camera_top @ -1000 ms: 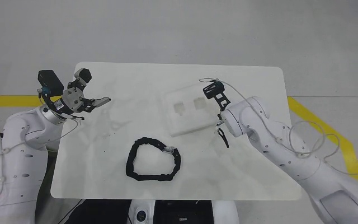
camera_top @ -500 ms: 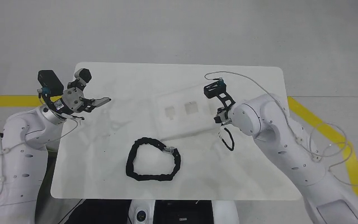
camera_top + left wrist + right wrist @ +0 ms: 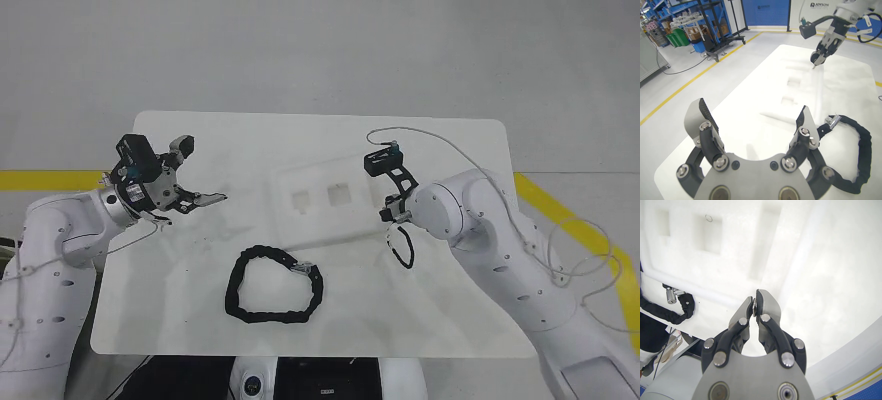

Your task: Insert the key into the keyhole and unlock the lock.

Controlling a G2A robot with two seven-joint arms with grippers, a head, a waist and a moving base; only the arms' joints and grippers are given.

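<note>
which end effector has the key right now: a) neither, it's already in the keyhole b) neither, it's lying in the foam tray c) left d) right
d: the right end effector is pinched shut on the small metal key, while the left end effector is open and empty, and the keyhole of the lock is bare.

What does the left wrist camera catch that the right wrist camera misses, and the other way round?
Left wrist view: its own open left pincer and storage racks in the room behind. Right wrist view: the keyhole and a small ring in a foam recess. Both: the black chain lock, the white foam tray, and the right pincer shut on the key.
</note>
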